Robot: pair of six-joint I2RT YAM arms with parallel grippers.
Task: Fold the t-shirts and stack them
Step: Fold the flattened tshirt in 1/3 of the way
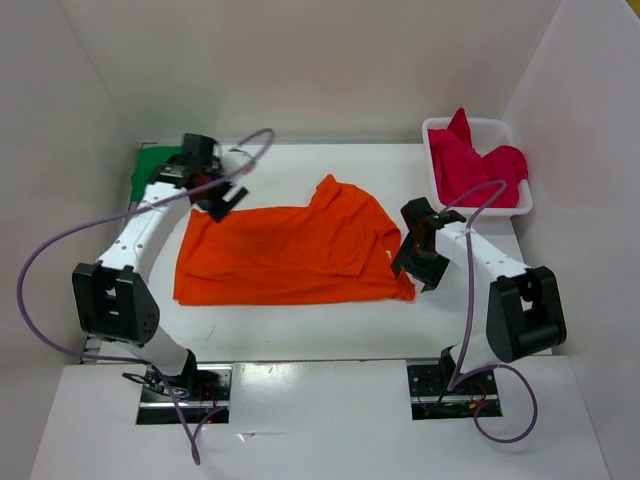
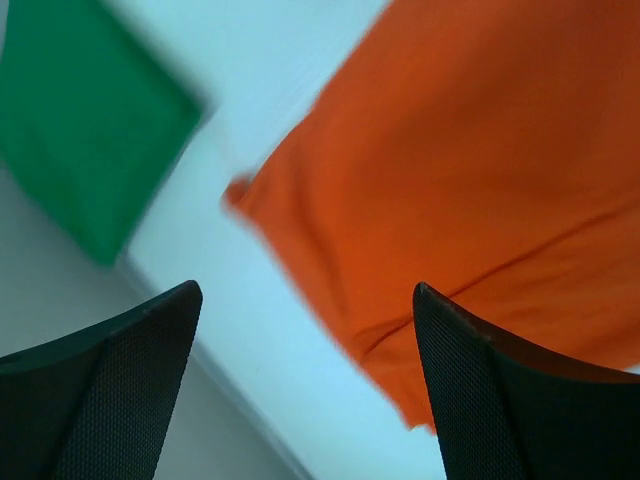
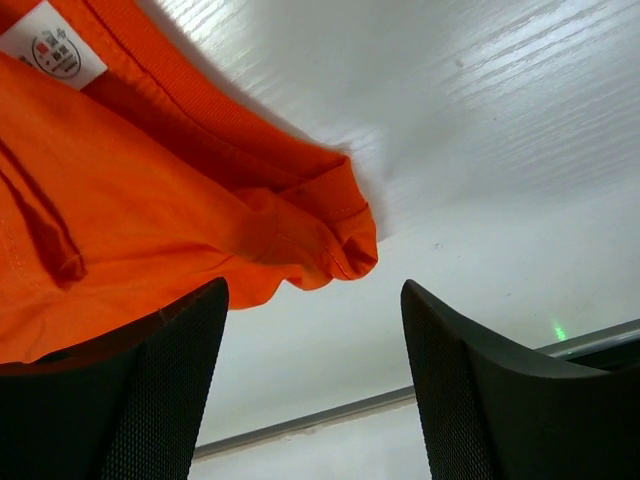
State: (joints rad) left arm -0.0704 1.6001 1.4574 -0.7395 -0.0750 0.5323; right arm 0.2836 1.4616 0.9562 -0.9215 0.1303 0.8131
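Note:
The orange t-shirt (image 1: 290,250) lies spread on the white table, partly folded over itself, with a sleeve sticking up at the back. My left gripper (image 1: 222,200) hovers open over its back left corner, and the cloth (image 2: 480,170) lies beyond the fingers with nothing between them. At the shirt's right edge my right gripper (image 1: 418,255) is open too, and the collar and label end (image 3: 150,190) lies just past its fingertips. A green t-shirt (image 1: 155,165) lies folded at the back left (image 2: 90,120). The magenta-red t-shirt (image 1: 470,165) is bunched in the basket.
A white basket (image 1: 515,195) stands at the back right corner of the table. White walls enclose the table on the left, back and right. The table's front edge (image 3: 330,415) runs well clear of my right gripper.

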